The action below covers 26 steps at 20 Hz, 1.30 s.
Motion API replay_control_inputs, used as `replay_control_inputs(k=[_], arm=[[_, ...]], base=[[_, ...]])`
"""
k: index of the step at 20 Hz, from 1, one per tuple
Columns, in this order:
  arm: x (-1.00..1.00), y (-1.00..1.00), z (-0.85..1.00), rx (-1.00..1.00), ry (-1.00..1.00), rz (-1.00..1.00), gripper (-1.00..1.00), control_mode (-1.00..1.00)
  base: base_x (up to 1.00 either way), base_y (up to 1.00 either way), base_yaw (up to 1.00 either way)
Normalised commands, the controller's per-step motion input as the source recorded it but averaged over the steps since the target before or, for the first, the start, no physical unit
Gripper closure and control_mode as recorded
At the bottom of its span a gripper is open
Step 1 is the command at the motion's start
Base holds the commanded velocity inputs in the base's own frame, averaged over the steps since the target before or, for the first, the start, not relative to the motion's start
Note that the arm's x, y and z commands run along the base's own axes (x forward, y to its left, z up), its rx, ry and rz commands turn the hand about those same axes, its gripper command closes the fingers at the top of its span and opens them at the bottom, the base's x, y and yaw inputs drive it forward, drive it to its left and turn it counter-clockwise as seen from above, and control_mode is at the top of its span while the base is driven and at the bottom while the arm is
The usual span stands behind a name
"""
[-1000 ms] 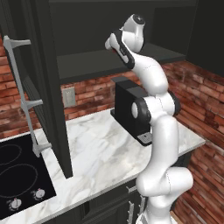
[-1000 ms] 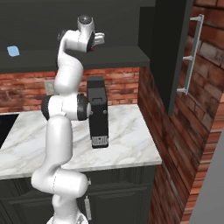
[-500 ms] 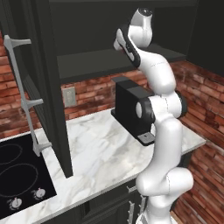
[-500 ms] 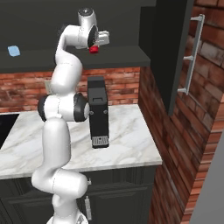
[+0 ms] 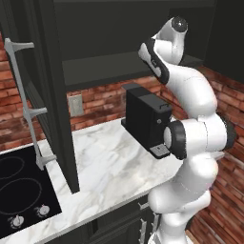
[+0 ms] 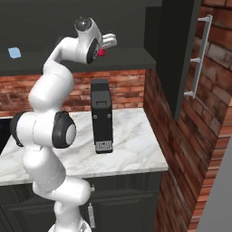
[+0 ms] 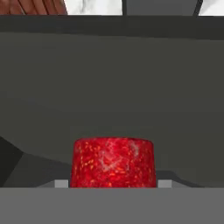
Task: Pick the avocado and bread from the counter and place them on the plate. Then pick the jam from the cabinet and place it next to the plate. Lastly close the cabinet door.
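Coffee machine [image 6: 102,115] stands on counter [image 6: 136,149] directly below open cabinet [image 6: 131,59]; counter [image 5: 100,167] left of machine free.

Speckled red jam [image 7: 112,162] low centre, seemingly between fingertips, dark cabinet [image 7: 112,78] behind

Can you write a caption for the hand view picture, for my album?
Gripper shut on the red jam inside the dark cabinet.

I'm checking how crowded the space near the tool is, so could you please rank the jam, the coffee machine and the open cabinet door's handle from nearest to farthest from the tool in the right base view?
1. jam: at the tool, between its fingers, up by the cabinet shelf.
2. coffee machine: on the counter, directly below.
3. cabinet door's handle: far off to the right.
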Motion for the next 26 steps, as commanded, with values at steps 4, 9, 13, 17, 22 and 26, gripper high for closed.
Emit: replay_control_inputs(k=[4,9,13,17,22,26], arm=[[-0.71,0.06,-0.23,-0.07,-0.96,0.06,1.00,-1.00],[-0.96,0.00,0.82,0.04,-0.29,0.00,1.00,-1.00],[-1.00,0.00,0.99,0.15,-0.01,-0.02,1.00,-1.00],[-1.00,0.00,0.80,0.21,0.02,-0.07,1.00,-1.00],[-1.00,0.00,0.21,0.12,0.13,-0.09,1.00,-1.00],[-1.00,0.00,-0.02,0.05,0.18,-0.06,1.00,-1.00]], base=[[0.00,0.00,0.00],[0.00,0.00,0.00],[0.00,0.00,0.00],[0.00,0.00,0.00],[0.00,0.00,0.00],[0.00,0.00,0.00]])
